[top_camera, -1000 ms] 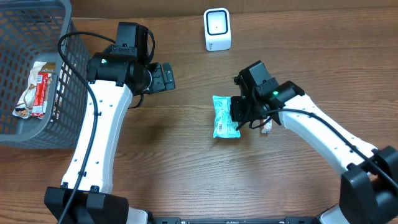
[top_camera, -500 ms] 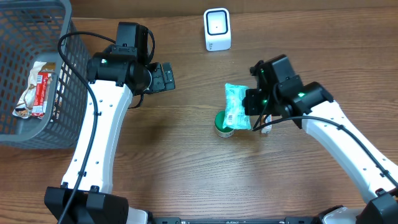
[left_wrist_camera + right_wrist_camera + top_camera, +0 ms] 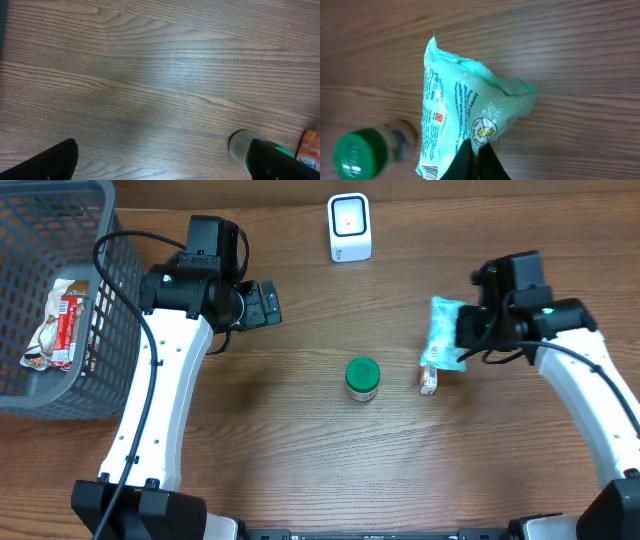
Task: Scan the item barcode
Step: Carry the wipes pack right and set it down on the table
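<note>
On the bench, a green-lidded jar and a small orange box stand nearest. Just beyond, the right tool is clamped on the teal packet, held off the wood. The left tool gapes wide, empty. The white scanner sits farthest.

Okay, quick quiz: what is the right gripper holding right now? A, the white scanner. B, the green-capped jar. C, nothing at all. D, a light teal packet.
D: the right gripper is pinched shut on the light teal packet, while the green-capped jar stands free by itself and the white scanner sits apart from both arms.
</note>
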You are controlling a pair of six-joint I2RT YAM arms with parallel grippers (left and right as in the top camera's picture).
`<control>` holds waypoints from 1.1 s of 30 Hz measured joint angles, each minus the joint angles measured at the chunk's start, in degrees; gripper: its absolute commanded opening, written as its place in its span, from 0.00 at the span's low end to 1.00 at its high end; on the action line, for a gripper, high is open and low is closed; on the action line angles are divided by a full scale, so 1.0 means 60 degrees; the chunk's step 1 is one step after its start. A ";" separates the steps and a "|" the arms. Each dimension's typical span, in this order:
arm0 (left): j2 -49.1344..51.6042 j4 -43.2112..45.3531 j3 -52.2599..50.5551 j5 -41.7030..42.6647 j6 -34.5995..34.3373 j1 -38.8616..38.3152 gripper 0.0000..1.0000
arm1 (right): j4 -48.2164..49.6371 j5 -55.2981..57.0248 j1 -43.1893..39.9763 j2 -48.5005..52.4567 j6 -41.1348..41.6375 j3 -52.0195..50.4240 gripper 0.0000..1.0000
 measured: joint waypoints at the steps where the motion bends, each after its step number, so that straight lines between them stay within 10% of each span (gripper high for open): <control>1: 0.0000 0.0004 0.0000 -0.0004 0.0000 0.0000 1.00 | -0.0098 0.0025 -0.0091 0.0000 -0.0244 0.0000 0.04; 33: 0.0000 0.0000 0.0000 0.0000 0.0000 0.0000 1.00 | 0.1235 0.2616 -0.0310 0.0106 -0.2160 -0.2262 0.09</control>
